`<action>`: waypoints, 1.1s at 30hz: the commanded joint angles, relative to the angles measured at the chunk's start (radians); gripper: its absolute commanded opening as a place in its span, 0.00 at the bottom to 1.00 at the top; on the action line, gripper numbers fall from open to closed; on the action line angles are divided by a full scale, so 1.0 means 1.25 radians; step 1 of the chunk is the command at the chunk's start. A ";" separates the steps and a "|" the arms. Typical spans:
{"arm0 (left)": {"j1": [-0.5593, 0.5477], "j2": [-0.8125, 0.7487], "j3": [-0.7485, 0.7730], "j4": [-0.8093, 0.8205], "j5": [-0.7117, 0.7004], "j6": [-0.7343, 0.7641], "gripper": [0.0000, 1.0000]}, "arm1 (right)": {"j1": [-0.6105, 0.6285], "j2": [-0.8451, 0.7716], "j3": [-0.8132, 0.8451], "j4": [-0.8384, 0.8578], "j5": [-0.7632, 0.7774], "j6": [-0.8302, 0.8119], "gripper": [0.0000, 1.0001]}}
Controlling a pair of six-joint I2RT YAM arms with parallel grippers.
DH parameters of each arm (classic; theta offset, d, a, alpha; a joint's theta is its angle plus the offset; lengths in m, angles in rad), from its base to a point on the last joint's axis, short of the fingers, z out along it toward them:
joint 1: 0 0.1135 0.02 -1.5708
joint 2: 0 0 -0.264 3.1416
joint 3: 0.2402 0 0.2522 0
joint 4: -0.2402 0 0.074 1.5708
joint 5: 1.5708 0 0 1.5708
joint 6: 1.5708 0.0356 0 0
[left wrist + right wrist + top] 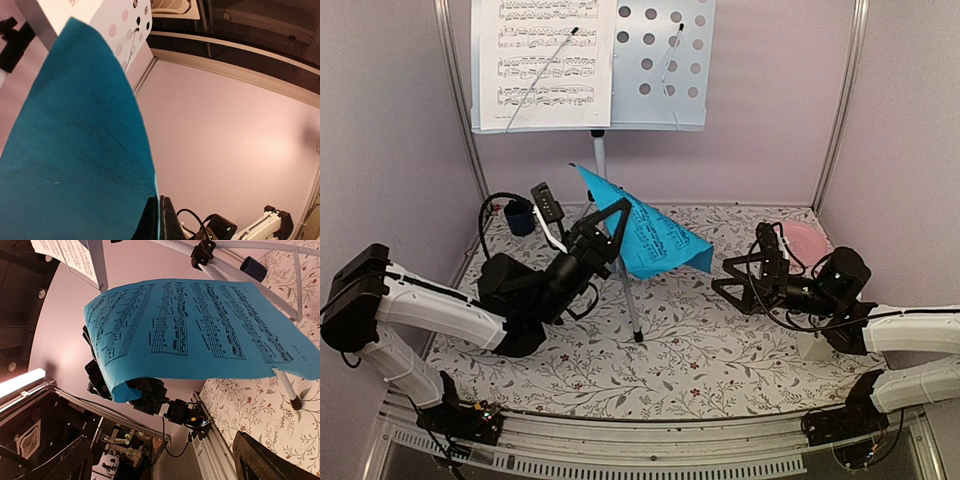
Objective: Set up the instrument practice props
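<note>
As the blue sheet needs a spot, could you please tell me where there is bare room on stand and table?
Free: the tray right of the white music sheet; the tablecloth between the tripod leg and the right gripper. Crowded: the middle, where the left gripper holds the blue music sheet; pink plate back right.

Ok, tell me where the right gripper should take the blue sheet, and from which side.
I'd take the blue music sheet by its free right-hand edge, near the lower corner, coming in from the right. The left gripper pinches its opposite end, so the sheet juts out in mid-air toward the open right gripper, that edge unsupported.
</note>
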 commanded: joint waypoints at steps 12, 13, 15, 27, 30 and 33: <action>-0.011 0.084 -0.012 0.260 0.218 0.047 0.00 | -0.013 0.098 0.056 0.255 0.025 0.221 0.99; -0.010 0.084 -0.009 0.255 0.230 0.046 0.00 | -0.014 0.114 0.060 0.277 0.024 0.235 0.99; -0.011 0.081 -0.004 0.240 0.247 0.041 0.00 | -0.013 0.135 0.066 0.321 0.027 0.255 0.98; -0.018 0.026 -0.079 0.194 0.257 0.052 0.00 | -0.093 0.093 0.106 0.246 0.060 0.183 0.68; -0.025 0.041 -0.079 0.205 0.272 0.054 0.00 | -0.093 0.109 0.101 0.258 0.059 0.186 0.68; -0.026 0.043 -0.077 0.210 0.279 0.055 0.00 | -0.093 0.120 0.091 0.249 0.048 0.211 0.82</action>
